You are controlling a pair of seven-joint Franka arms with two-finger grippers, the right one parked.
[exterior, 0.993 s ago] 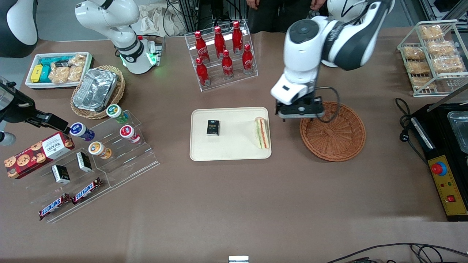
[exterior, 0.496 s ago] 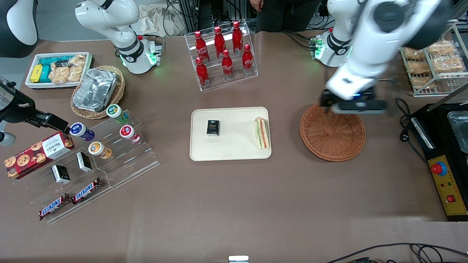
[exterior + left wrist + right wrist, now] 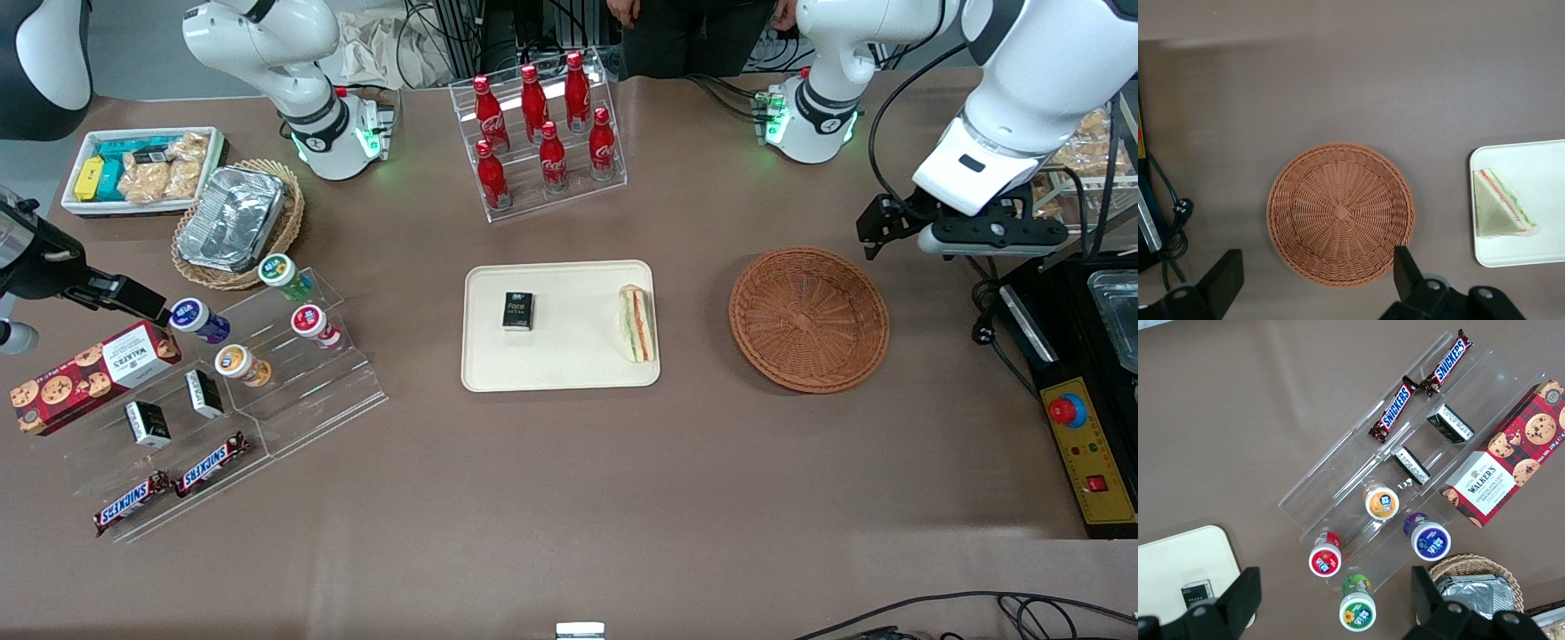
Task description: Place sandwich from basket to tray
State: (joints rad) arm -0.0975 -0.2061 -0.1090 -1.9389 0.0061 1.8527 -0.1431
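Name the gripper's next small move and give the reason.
Probably none beyond holding clear: the sandwich already lies on the tray, the basket is empty, and the gripper hangs open high above the basket's edge toward the working arm's end of the table, holding nothing.

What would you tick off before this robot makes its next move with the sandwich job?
1. Sandwich lies on the tray: ok.
2. Sandwich within the rim, not hanging over: ok, though near the edge toward the basket.
3. Basket holds nothing: ok.
4. Gripper open and carrying nothing, raised above the table by the basket, toward the working arm's end: ok.
5. Small black box on the tray apart from the sandwich: ok.
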